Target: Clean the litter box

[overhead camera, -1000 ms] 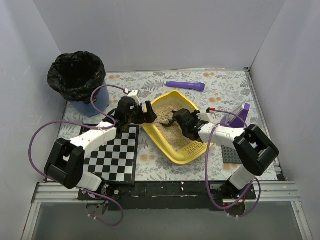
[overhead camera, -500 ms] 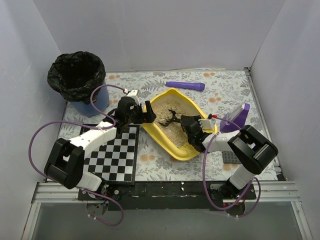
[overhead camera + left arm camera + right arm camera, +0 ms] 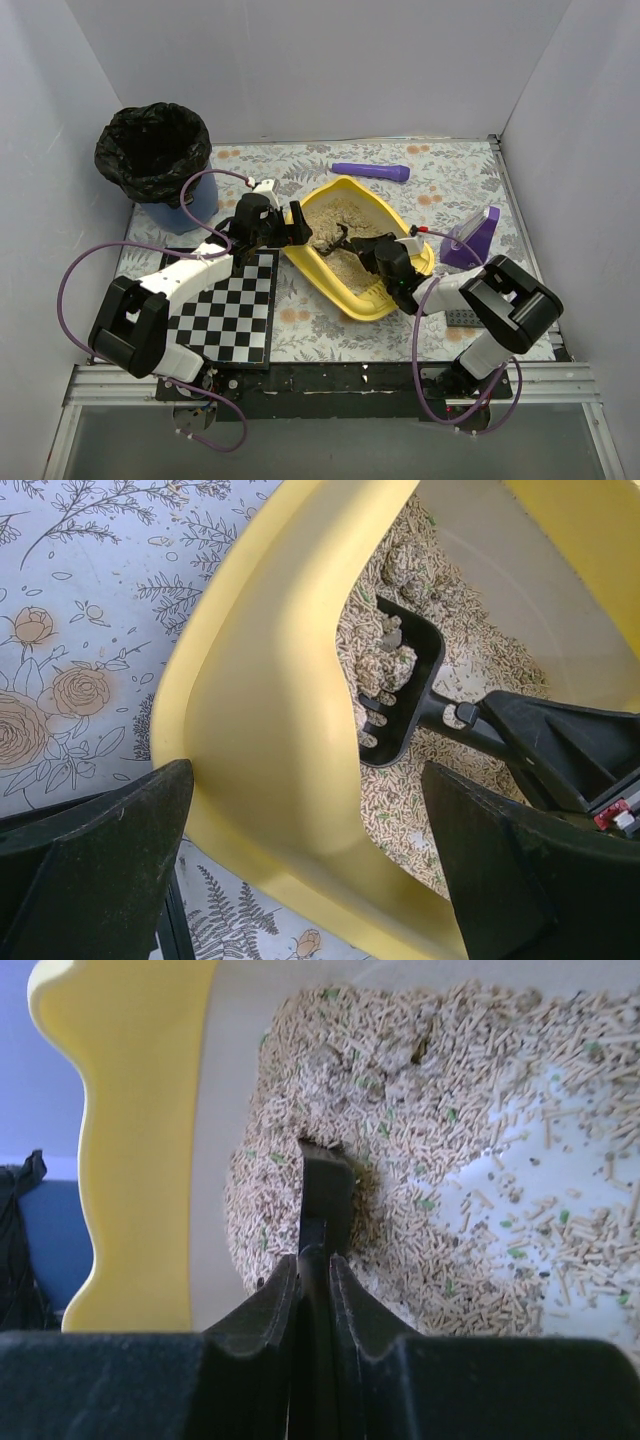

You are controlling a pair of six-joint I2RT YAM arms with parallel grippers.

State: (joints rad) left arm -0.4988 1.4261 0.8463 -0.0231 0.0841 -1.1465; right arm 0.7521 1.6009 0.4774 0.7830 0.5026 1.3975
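Yellow plastic is forming the litter box (image 3: 362,310), a shallow tray with rounded corners that is sitting at an angle in the middle of the table (image 3: 300,322), which is wearing a flower-patterned cover. Beige pellet litter (image 3: 335,215) is lying heaped toward the tray's far end, with bare floor showing through nearer the right arm.

From the left, the left gripper (image 3: 290,228) is reaching in with its jaws spread wide. Its wrist camera is showing the tray's curved yellow rim (image 3: 270,680) passing between the two black fingers (image 3: 100,860), one outside the wall and one over the litter (image 3: 400,570); whether either finger is touching the plastic cannot be told.

From the right, the right gripper (image 3: 372,248) is clamping tight on the handle of a black slotted scoop (image 3: 338,240). In the right wrist view the fingers (image 3: 270,1310) are pinching that handle, and the scoop (image 3: 325,1185) is digging its blade into the litter (image 3: 450,1050) close to the yellow side wall (image 3: 140,1110). In the left wrist view the scoop (image 3: 400,695) is carrying a few pale clumps on its slats.

Beyond the tray a purple cylinder (image 3: 370,172) is lying on the table. A blue bin (image 3: 155,150) lined with a black bag is standing at the far left corner, and a black-and-white checkerboard mat (image 3: 225,305) is lying under the left arm.
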